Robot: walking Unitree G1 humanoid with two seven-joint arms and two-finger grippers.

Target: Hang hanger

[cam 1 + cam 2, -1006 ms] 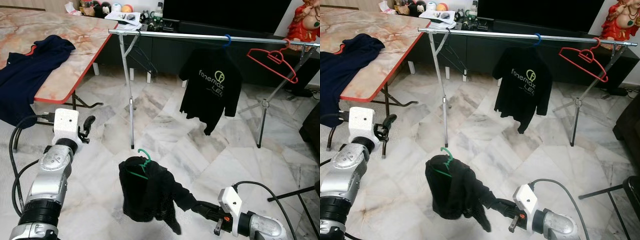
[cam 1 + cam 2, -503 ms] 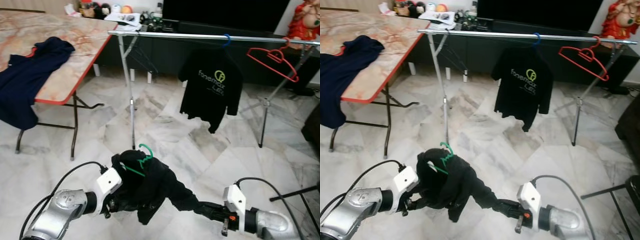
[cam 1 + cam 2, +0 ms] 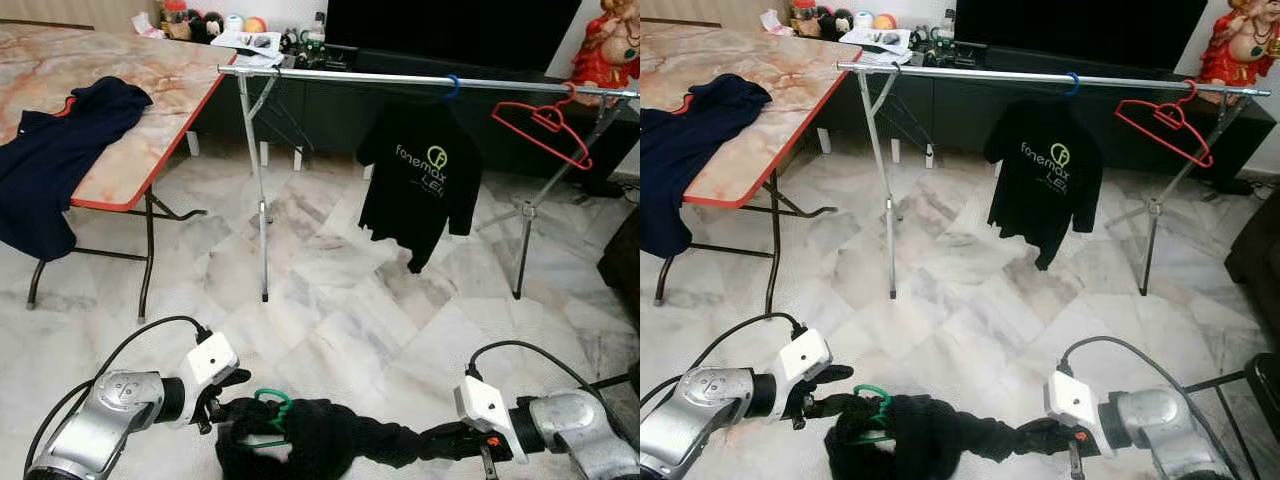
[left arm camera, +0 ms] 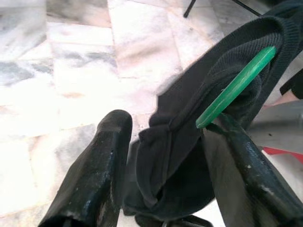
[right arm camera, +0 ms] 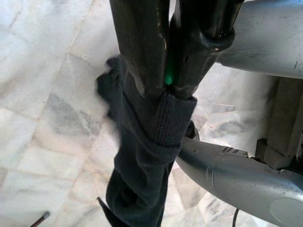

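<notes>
Both eye views look from head height forward and down across the marble floor (image 3: 330, 270). They face the clothes rail (image 3: 420, 78) and the TV cabinet behind it, with the counter (image 3: 120, 110) at the robot's left. The two views share nearly the whole scene, shifted slightly sideways: rail, black T-shirt (image 3: 1043, 170), red hanger (image 3: 1165, 120), both arms low in the foreground.

The left wrist view sits very close, looking along the left end effector (image 4: 163, 156) onto the dark garment (image 4: 189, 142) and green hanger (image 4: 235, 87), floor beyond.

The right wrist view is equally close, looking along the right end effector (image 5: 168, 78) at the same garment, the other silver arm (image 5: 227, 172) and floor tiles beyond.
</notes>
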